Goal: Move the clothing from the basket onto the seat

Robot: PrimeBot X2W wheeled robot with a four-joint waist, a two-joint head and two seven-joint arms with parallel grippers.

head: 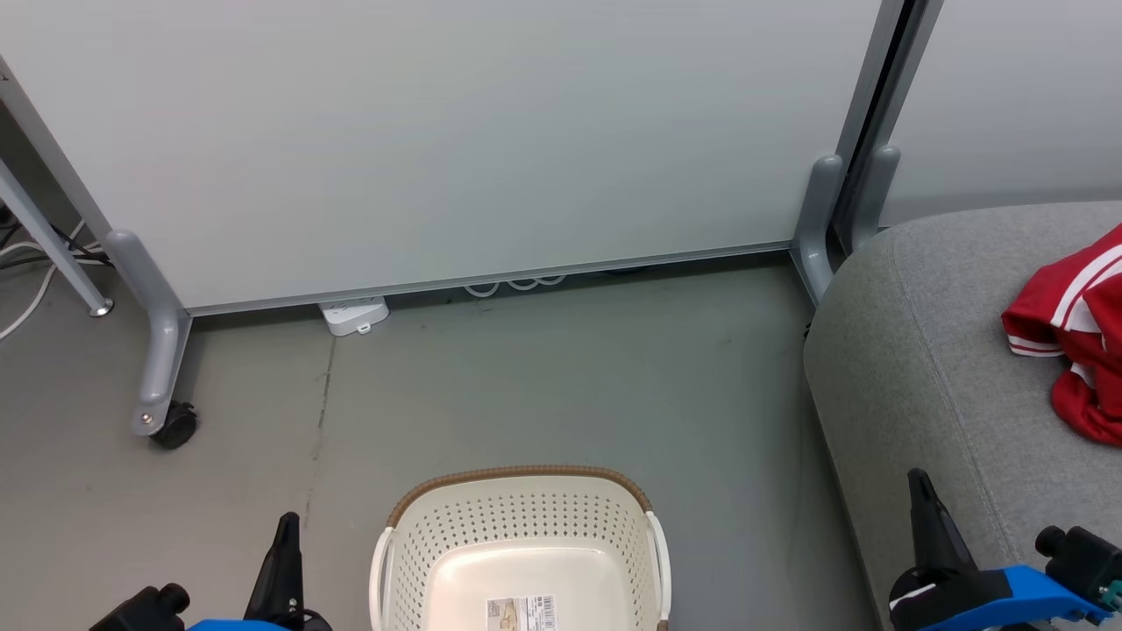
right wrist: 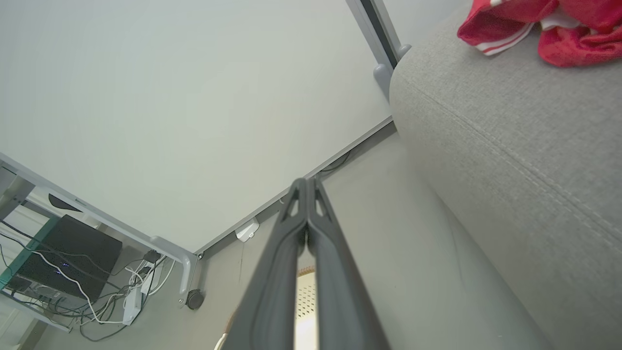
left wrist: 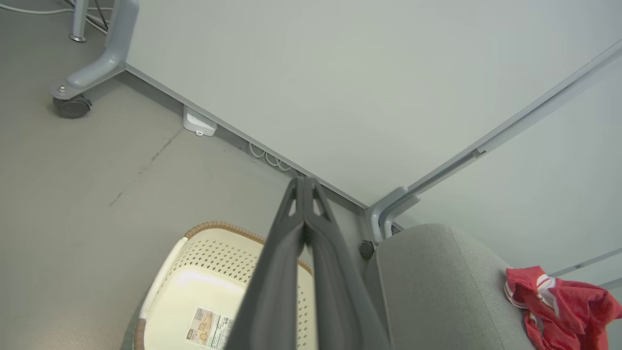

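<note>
Our left pincer (head: 287,528) and right pincer (head: 919,484) sat shut and empty in the head view, either side of the cream-white perforated plastic basket (head: 526,517), which looked bare. The bright-red striped jersey clothing (head: 1074,337) lay on the light-grey upholstered seat (head: 912,368). In the left wrist view that pincer was closed tight, touching nothing. The right wrist view showed the same of its own. We judged it best to confirm the basket's emptiness and hold both arms clear.

Closed left hand (left wrist: 304,182) hangs left of the basket (left wrist: 209,253); clothing (left wrist: 566,304) lies bunched, seemingly one heap, on the seat (left wrist: 437,287).
</note>
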